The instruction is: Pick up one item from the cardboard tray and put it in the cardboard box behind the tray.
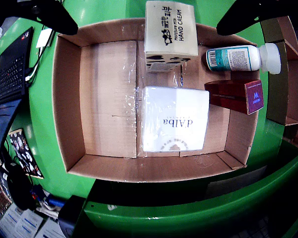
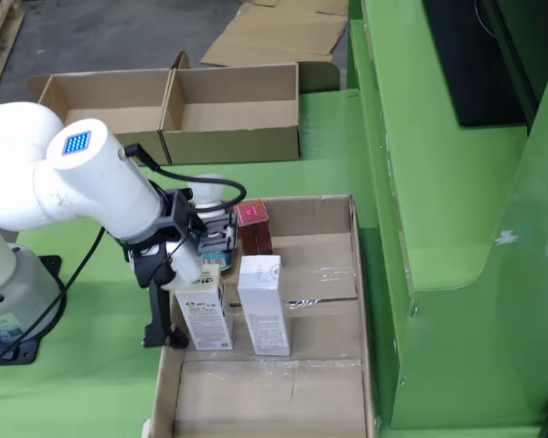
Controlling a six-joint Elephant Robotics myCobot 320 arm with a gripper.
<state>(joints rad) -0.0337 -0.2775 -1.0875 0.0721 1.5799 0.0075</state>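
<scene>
Below my pincer (image 1: pixel 144 15) sit four items in the cardboard tray (image 1: pixel 69 104). Nearest beneath me in my riding view is a cream carton printed "HAND CREAM" (image 1: pixel 171 29), matte card with sharp edges. Just right of it stands a white plastic bottle (image 1: pixel 241 58), smooth, round, with a teal label and barcode. Under that is a dark red box (image 1: pixel 237 95) with a small glossy logo panel. Further down stands the white dAlba box (image 1: pixel 175 119), its top end toward me.

The tray is plain brown corrugated board, its floor seams taped with shiny clear film that glares. My two dark fingers (image 1: pixel 52 15) show only as blurred shapes at the top corners, spread wide apart and clamped on nothing.

The standing view shows the cream carton (image 2: pixel 204 310) and dAlba box (image 2: pixel 263 306) upright side by side, which my own view flattens. There my gripper hides most of the bottle. That view also shows two open cardboard boxes (image 2: pixel 233 114) beyond the tray on the green table (image 2: pixel 100 274).
</scene>
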